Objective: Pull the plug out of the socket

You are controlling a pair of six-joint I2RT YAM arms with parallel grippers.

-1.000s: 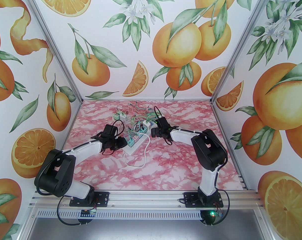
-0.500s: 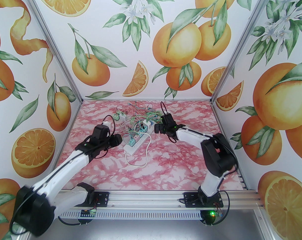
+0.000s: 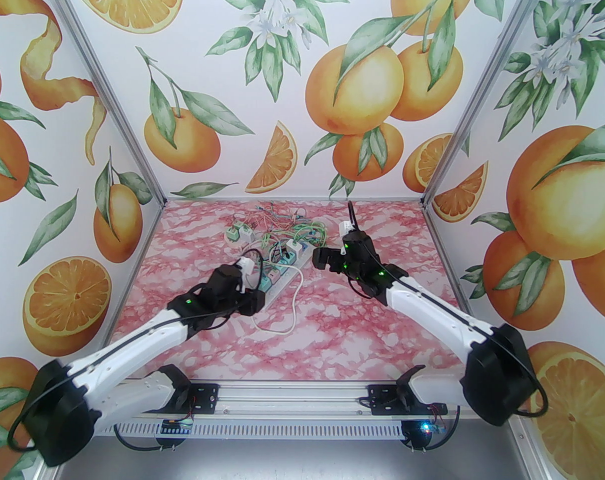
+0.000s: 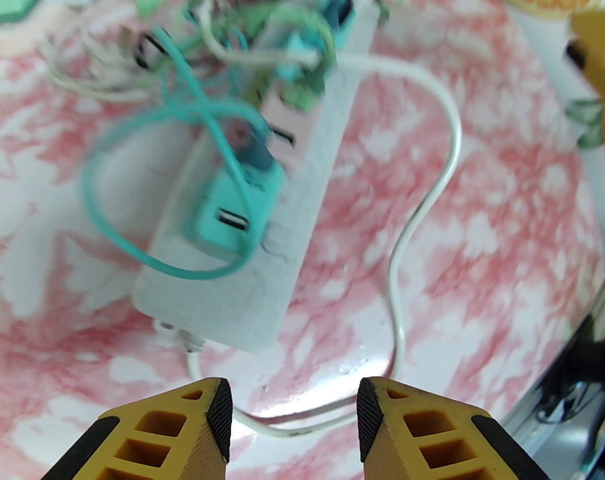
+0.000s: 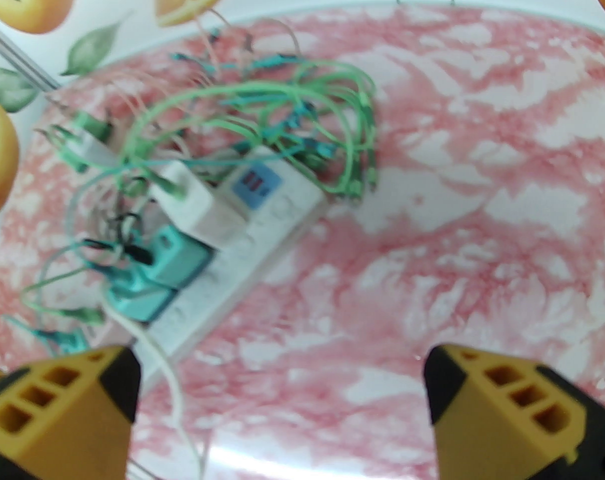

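1. A white power strip [image 3: 278, 282] lay slantwise on the pink marbled counter [image 3: 357, 328], roughly midway between the two arms.
2. The teal plug [image 4: 227, 208] sat in the strip close to its near end. A slot in its face was turned toward the left wrist camera, and a thin teal cable [image 4: 97, 208] looped around it.
3. More plugs sat farther along the strip. The right wrist view showed two teal ones [image 5: 175, 265] side by side and a white adapter [image 5: 197, 203] just beyond them.
4. A tangle of green cables [image 5: 292, 98] lay over and behind the far end of the strip.
5. Two loose adapters [image 3: 237, 232] lay on the counter to the left of that tangle, apart from the strip.
6. The strip's white cord [image 4: 432, 183] curved out over the counter on its right side and came back to its near end.
7. The left jaws hung just short of the strip's near end, above the cord. They were apart with nothing between them, and touched neither plug nor strip.
8. The right jaws hung to the right of the strip's far end, clear of it. They were spread wide and empty.
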